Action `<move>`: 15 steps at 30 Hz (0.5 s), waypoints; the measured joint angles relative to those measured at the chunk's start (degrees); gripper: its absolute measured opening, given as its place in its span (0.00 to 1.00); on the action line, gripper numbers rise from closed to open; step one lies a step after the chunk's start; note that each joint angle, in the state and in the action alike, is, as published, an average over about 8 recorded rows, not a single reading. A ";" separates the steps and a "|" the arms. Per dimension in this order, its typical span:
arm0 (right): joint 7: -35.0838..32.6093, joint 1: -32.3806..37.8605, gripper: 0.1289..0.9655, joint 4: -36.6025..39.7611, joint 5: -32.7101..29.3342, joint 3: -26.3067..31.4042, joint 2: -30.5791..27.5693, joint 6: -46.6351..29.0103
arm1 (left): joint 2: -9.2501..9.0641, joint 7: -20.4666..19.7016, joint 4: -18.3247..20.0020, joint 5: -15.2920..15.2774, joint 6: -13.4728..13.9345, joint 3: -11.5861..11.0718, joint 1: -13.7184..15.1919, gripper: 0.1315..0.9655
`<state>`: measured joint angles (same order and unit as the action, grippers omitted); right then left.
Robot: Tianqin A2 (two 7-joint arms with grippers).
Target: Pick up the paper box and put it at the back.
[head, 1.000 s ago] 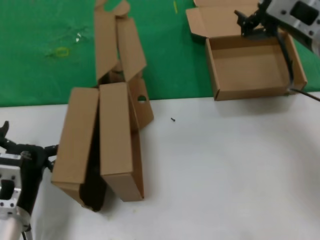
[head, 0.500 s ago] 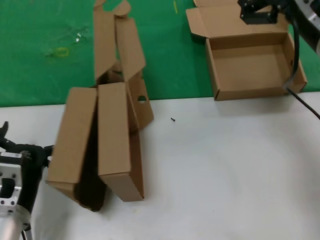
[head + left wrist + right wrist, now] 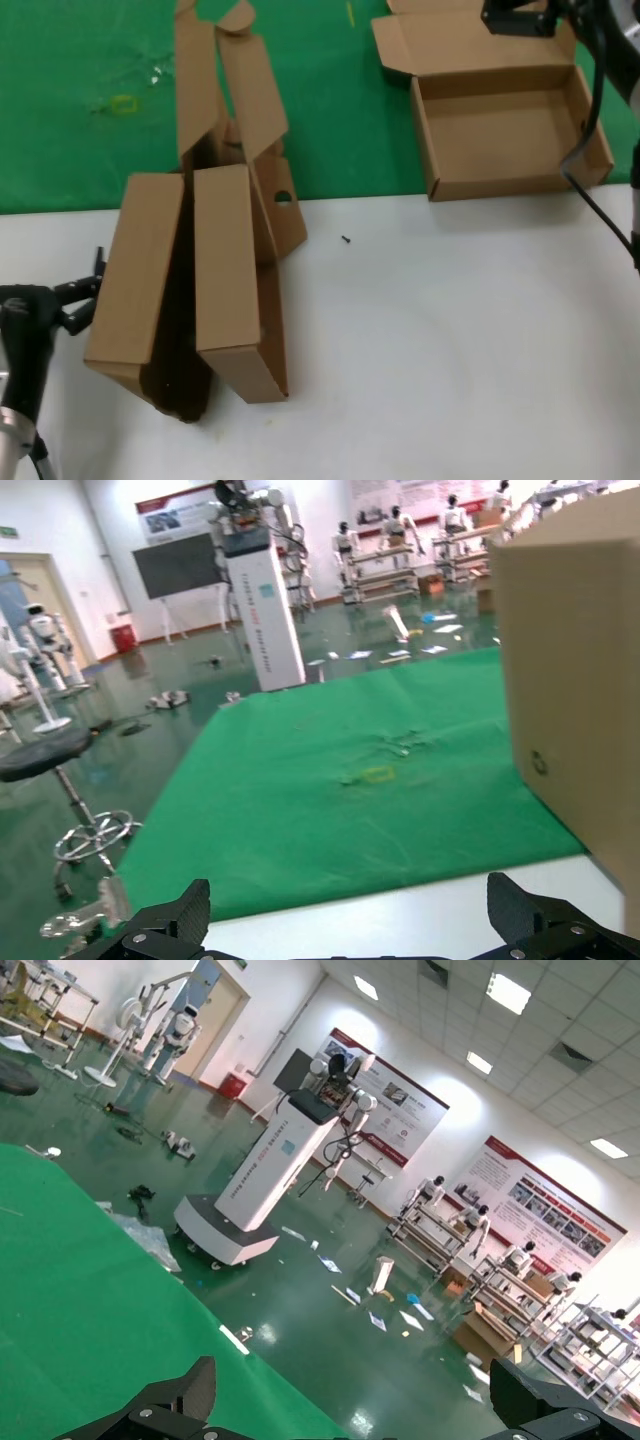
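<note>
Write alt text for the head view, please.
An open paper box lies on the green cloth, the right gripper above its lid. Two more boxes lean together beside the open left gripper.

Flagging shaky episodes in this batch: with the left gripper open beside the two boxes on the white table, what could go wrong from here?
1. The left gripper, jaws open, sits beside two leaning boxes; a nudge could topple them.
2. Their raised flaps look loose, so a grasp there might fold instead of lifting.
3. The right gripper hangs over the open box on the green cloth; coming down, it could catch the lid.
</note>
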<state>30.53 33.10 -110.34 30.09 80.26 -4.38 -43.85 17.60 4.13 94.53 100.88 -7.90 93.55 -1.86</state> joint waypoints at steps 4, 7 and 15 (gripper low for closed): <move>-0.60 0.06 1.00 0.02 0.22 -0.07 0.02 -0.27 | -0.60 -3.59 0.44 -3.40 -0.09 -1.19 -0.34 1.00; -0.96 -0.20 1.00 0.18 0.87 0.00 -0.06 0.04 | -0.57 -4.68 0.51 -4.24 -0.24 -1.29 -0.40 1.00; -3.04 -2.51 1.00 1.47 5.93 0.80 -0.96 3.11 | -0.56 -4.68 0.27 -3.82 0.32 -1.34 -0.24 1.00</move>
<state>27.49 30.59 -108.87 36.03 81.06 -5.34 -40.73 17.04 -0.55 94.81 97.06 -7.57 92.21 -2.10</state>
